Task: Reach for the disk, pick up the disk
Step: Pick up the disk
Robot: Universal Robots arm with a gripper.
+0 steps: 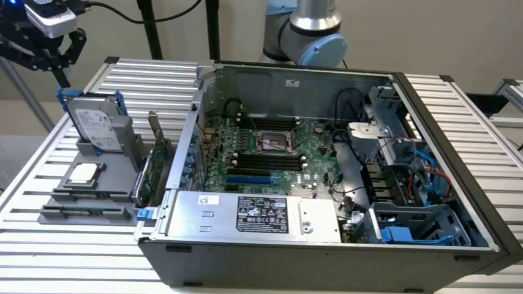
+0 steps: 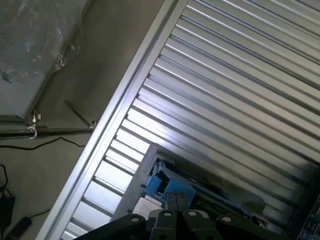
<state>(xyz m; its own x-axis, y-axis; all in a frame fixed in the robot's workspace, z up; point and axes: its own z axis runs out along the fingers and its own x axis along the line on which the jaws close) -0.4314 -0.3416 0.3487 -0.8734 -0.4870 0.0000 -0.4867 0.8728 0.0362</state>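
Gripper [image 1: 61, 78] [image 2: 175, 201]: hung at 11 o'clock of the disk in the exterior view, above the far corner of the slatted table [image 1: 147, 79]; fingers seemingly pressed together, pinching nothing.
Gap to target: sat near the disk's top edge, apart from it, with no contact.
Disk [image 1: 92, 121] [image 2: 160, 185]: stood upright on edge in a grey holder [image 1: 122, 144], white label facing the exterior camera; blue rails [image 1: 117, 101] ran along its sides.
Wrist view: looked down past the finger bases onto the table's ribs, with the disk's blue rail just beyond the tips.
Chip [image 1: 84, 173]: lay flat at 6 o'clock of the disk, small, square and silver, on a grey tray [image 1: 82, 214].
Computer case [image 1: 327, 257]: lay open at 3 o'clock of the disk, just beside the holder, motherboard [image 1: 278, 153] exposed.
Silver box [image 1: 204, 214]: sat inside the case along its near wall and carried a black-and-white label.
Arm [image 1: 307, 30]: rose at 12 o'clock of the case, behind its far wall.
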